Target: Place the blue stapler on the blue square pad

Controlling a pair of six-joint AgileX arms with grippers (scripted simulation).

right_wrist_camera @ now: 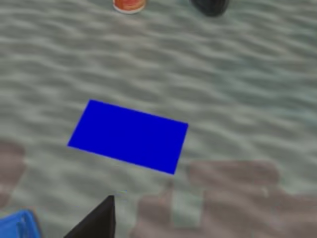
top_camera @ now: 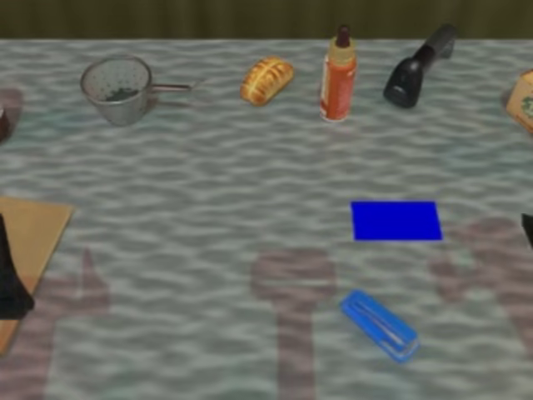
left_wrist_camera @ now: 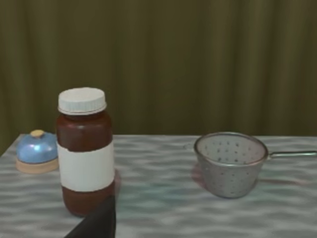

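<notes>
The blue stapler point(top_camera: 380, 325) is seen lying flat on the desk point(top_camera: 208, 217), toward the near right part of the top view, set at a slant. It is apart from the blue square pad point(top_camera: 396, 221), which lies flat just beyond it, nearer the desk's middle depth. Nothing rests on the pad. In the right wrist view the pad point(right_wrist_camera: 129, 136) is shown bare, and a corner of the stapler point(right_wrist_camera: 19, 225) is caught at the frame's edge.

The left arm point(top_camera: 10, 275) is noted at the left edge of the top view, over a tan board point(top_camera: 37, 229). The right arm point(top_camera: 527, 229) is only just visible at the right edge. How the jaws of either arm stand cannot be told; only a dark fingertip point(left_wrist_camera: 96, 223) shows in the left wrist view and another point(right_wrist_camera: 96, 220) in the right wrist view.

Along the far side of the desk are recorded a metal strainer point(top_camera: 121, 87), a bread roll point(top_camera: 266, 80), an orange bottle point(top_camera: 338, 77) and a black handheld scanner point(top_camera: 418, 67). In the left wrist view a brown jar with a white lid point(left_wrist_camera: 84, 151) stands upright, a blue bell point(left_wrist_camera: 36, 150) sits beyond it, and the strainer point(left_wrist_camera: 232, 163) stands well apart from both.
</notes>
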